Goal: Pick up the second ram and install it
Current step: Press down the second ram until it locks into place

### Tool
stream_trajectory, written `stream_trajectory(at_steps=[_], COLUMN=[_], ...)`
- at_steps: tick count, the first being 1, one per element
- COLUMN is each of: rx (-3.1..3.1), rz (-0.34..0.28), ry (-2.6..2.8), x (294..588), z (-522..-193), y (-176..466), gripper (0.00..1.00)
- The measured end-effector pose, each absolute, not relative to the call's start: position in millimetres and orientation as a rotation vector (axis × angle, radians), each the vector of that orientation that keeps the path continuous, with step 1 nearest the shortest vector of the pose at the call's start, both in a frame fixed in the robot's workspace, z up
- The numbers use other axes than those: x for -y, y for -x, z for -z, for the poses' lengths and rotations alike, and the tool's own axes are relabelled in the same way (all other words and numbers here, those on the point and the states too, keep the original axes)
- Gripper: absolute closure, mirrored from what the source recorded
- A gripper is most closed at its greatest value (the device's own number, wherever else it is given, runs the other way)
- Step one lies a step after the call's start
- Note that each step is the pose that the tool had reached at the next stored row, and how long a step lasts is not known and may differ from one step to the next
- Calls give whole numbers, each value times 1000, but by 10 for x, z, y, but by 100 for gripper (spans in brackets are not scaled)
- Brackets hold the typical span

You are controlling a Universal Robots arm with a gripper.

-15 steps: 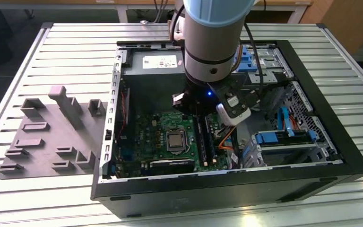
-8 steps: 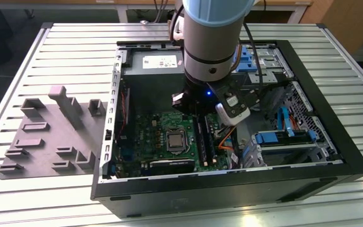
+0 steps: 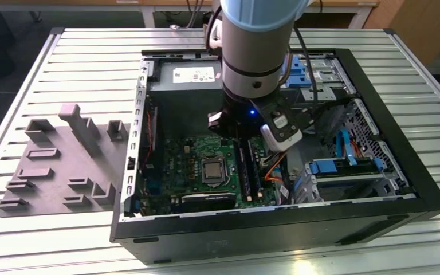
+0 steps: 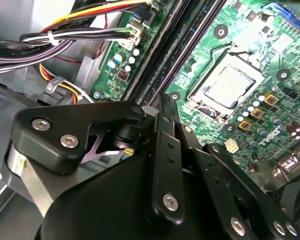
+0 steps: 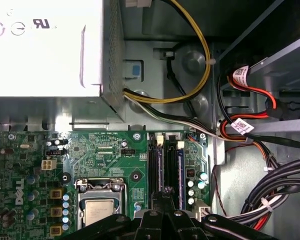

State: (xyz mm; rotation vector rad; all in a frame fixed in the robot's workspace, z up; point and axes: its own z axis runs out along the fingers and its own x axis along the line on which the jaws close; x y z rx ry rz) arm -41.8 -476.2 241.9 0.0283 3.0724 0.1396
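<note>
One open case (image 3: 403, 189) at centre frame in the exterior view holds one green board (image 3: 204, 172). One gripper (image 5: 162, 196) is down inside it, fingers pressed together over the ram (image 5: 161, 167), which stands in the board's slots. One grey holder (image 3: 59, 163) sits at left.

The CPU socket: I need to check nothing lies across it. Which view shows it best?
The second wrist view: the CPU socket shows whole and large. The first wrist view cuts it off at the gripper linkage; the exterior view shows it small.

Tool (image 4: 162, 107) tips cut off by linkage, grip w/ ram unclear
</note>
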Motion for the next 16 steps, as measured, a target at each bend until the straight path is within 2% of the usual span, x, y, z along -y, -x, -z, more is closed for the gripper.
stream_trajectory(at_steps=[16], rx=[-3072], rz=[-140], ry=[-28], x=[4716], z=[-2420], y=[420], gripper=[89])
